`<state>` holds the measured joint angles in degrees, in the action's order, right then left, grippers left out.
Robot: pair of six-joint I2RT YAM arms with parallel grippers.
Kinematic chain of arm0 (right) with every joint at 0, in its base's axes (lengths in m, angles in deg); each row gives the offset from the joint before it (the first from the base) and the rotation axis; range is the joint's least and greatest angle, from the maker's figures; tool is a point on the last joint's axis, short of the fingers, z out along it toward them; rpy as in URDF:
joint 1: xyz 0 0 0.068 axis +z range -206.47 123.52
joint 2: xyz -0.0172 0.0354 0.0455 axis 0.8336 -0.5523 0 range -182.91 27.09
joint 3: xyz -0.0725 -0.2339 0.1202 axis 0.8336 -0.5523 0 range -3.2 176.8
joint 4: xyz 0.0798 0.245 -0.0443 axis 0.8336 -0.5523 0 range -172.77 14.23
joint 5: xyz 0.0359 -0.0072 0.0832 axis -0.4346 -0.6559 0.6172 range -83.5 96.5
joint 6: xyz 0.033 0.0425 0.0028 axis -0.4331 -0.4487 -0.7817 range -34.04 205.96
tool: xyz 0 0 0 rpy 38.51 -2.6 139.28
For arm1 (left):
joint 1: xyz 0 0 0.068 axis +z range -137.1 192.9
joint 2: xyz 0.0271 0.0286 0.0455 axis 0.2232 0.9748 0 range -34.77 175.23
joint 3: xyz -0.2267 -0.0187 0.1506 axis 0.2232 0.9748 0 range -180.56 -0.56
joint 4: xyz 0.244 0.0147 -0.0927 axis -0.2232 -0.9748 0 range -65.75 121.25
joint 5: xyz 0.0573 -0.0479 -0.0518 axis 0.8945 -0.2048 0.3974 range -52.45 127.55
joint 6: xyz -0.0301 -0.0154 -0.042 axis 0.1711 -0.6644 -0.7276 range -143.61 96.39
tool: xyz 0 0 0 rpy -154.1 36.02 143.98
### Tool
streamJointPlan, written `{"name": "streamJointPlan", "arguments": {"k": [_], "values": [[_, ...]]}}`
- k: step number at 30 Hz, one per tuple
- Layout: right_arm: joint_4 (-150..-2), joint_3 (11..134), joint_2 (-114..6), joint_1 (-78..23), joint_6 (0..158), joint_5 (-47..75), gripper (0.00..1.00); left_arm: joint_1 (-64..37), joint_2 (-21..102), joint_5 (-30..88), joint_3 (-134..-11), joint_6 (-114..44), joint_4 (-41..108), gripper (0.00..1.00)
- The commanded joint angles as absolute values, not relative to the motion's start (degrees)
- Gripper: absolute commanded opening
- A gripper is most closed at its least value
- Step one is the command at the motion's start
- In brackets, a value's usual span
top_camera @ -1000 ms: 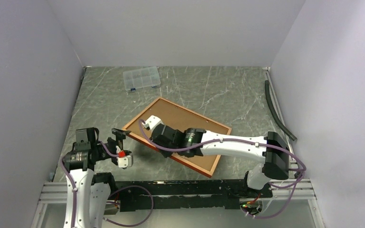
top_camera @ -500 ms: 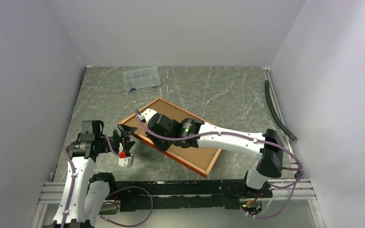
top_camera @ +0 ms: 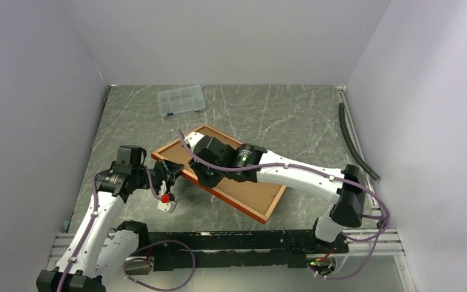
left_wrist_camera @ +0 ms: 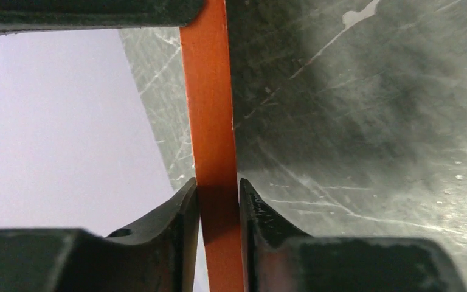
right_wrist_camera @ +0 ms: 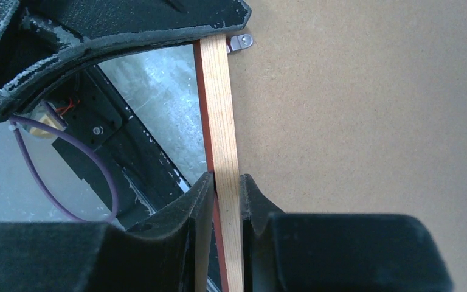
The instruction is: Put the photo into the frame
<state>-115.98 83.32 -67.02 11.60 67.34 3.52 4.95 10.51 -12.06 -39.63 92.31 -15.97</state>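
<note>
The frame lies back side up and slanted across the middle of the table, its brown backing board facing me inside the reddish-orange border. My left gripper is at the frame's left corner. In the left wrist view the orange edge runs straight between the jaws, and the left gripper is shut on it. My right gripper is shut on the near-left rail, whose bare wood side runs beside the backing board. The photo shows in no view.
A small clear compartment box sits at the back left. A black hose lies along the right wall. Grey walls close in three sides, and a metal rail runs along the near edge. A metal tab holds the backing board.
My left arm reached right to the frame's corner and its jaws went from wide open to shut on the orange edge. The right arm carried the frame a little left and back.
</note>
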Motion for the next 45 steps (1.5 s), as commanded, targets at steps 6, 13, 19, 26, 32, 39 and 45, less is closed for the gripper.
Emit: {"name": "streamJointPlan", "arguments": {"k": [6, 13, 19, 26, 32, 39, 45], "values": [[-115.5, 85.1, -59.1, 8.0, 68.4, 4.3, 0.45, 2.1, 11.7, -8.8, -44.4, 91.1, -11.3, 0.13], [-127.0, 90.5, -59.5, 8.8, 80.8, 2.4, 0.99, 0.0, 13.0, -8.7, -49.0, 82.6, -12.3, 0.14], [-133.1, 89.3, -60.3, 13.9, 88.2, -7.1, 0.99, -1.2, 15.4, -8.0, -53.5, 74.8, -13.8, 0.14], [-131.8, 87.1, -60.6, 14.8, 89.4, -13.8, 0.89, -1.3, 15.9, -8.3, -55.1, 72.2, -14.0, 0.13], [-130.7, 86.2, -61.6, 15.6, 90.0, -18.0, 0.72, -1.3, 16.8, -8.2, -56.9, 68.1, -13.2, 0.12], [-129.3, 86.6, -61.8, 15.8, 91.0, -20.5, 0.51, -1.3, 16.9, -8.9, -57.9, 64.4, -11.6, 0.12], [-128.8, 89.7, -62.2, 15.8, 90.8, -21.4, 0.14, -1.3, 16.2, -8.7, -58.7, 61.0, -10.7, 0.19]]}}
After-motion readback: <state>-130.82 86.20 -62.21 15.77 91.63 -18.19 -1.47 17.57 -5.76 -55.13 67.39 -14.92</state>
